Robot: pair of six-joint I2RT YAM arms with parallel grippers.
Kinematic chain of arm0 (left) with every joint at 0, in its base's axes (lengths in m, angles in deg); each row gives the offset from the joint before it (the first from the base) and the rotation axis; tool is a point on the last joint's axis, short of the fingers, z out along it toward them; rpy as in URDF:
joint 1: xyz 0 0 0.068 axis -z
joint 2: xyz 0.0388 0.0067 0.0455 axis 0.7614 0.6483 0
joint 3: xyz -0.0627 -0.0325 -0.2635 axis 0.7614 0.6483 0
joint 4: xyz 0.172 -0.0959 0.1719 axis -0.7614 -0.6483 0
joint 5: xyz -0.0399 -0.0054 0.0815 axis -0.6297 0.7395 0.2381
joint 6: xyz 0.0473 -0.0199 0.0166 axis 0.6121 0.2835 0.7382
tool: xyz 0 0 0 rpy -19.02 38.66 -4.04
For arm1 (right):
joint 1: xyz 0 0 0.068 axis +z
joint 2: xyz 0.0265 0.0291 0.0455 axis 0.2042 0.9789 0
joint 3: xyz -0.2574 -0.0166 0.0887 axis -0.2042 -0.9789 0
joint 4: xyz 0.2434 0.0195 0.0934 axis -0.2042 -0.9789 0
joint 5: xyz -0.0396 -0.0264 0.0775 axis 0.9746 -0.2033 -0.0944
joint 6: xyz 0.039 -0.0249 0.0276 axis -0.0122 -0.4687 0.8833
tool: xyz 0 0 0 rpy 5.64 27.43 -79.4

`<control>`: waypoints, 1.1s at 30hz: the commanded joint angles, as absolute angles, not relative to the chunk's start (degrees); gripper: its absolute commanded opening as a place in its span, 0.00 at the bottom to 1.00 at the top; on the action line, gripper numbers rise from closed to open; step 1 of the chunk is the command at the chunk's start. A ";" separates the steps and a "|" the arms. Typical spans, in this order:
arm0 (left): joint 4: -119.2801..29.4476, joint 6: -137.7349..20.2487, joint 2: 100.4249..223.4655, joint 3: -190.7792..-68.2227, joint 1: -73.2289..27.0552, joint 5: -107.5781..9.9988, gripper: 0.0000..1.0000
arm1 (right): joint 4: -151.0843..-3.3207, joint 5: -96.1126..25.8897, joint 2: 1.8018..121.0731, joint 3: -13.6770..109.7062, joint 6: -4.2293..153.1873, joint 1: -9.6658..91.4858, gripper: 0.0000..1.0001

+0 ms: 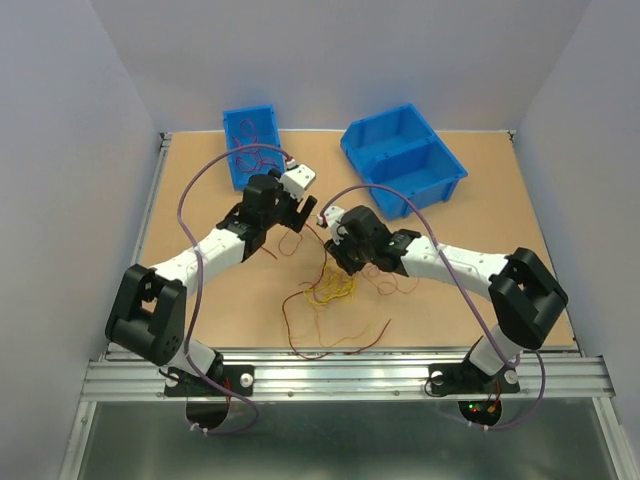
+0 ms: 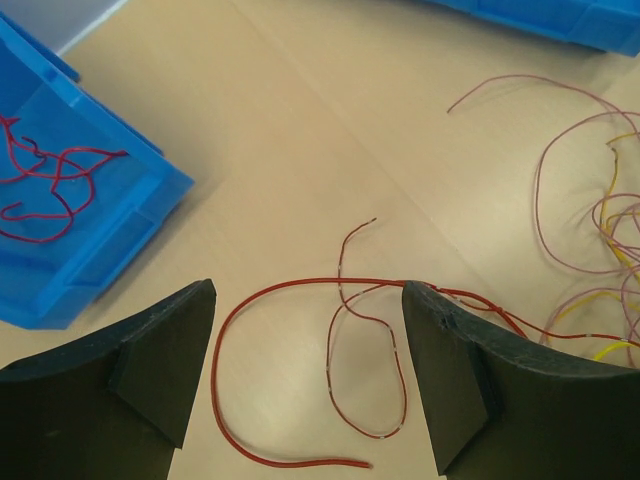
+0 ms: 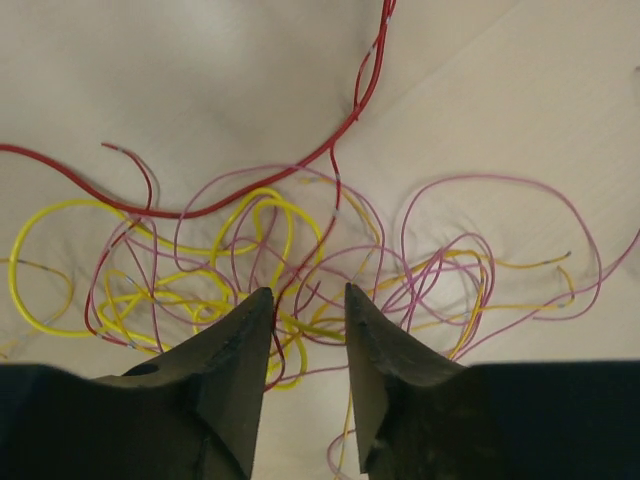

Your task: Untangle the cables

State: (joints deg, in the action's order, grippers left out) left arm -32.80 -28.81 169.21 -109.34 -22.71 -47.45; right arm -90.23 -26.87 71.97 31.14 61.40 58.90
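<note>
Two pincers over tangled cables on the table (image 1: 500, 200)
The thin red and yellow cables (image 3: 250, 240) lie knotted mid-table; the right pincer (image 3: 300, 295) hangs just above the knot, jaws narrowly parted and clamping nothing, while the left pincer (image 2: 308, 295) stands wide and released over a loose dark red cable (image 2: 300, 284) beside a blue bin (image 2: 150, 170) holding more red strands (image 2: 60, 185)

Both arms reach forward and inward, wrists close together. Jaws of left pincer (image 2: 308, 300) spread wide. Jaws of right pincer (image 3: 307, 295) partway apart, apparently gripping nothing.
</note>
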 commanded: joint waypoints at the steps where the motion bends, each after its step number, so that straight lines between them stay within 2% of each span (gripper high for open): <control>1: -28.91 -28.45 172.13 -110.41 -22.60 -46.77 0.87 | -90.40 -28.18 72.82 36.36 59.31 58.89 0.39; 3: -30.75 -26.87 173.72 -111.64 -22.52 -46.68 0.87 | -90.49 -28.09 72.56 36.19 59.05 58.89 0.28; 4: -31.72 -26.34 175.38 -112.87 -22.43 -47.03 0.86 | -90.49 -27.91 71.77 36.10 59.05 58.89 0.15; 5: -32.60 -25.38 176.35 -113.49 -22.25 -47.29 0.86 | -90.49 -27.82 71.07 35.84 59.40 58.89 0.08; 6: -33.30 -24.84 177.23 -114.02 -21.99 -46.86 0.85 | -90.49 -25.99 70.19 35.58 59.84 58.81 0.02; 7: -34.18 -24.49 178.55 -114.54 -21.47 -46.07 0.84 | -90.41 -23.80 68.09 34.62 61.41 58.89 0.01; 16: -36.21 -19.13 179.44 -114.64 -21.20 -48.00 0.84 | -96.82 -1.91 58.58 28.99 75.12 58.89 0.01; 22: -36.21 -18.42 180.14 -114.81 -21.20 -48.44 0.83 | -97.53 -2.15 55.77 27.75 75.75 58.89 0.00; 33: -29.36 -13.85 182.95 -114.36 -21.11 -48.17 0.82 | -97.53 -4.71 57.70 29.07 74.08 58.81 0.01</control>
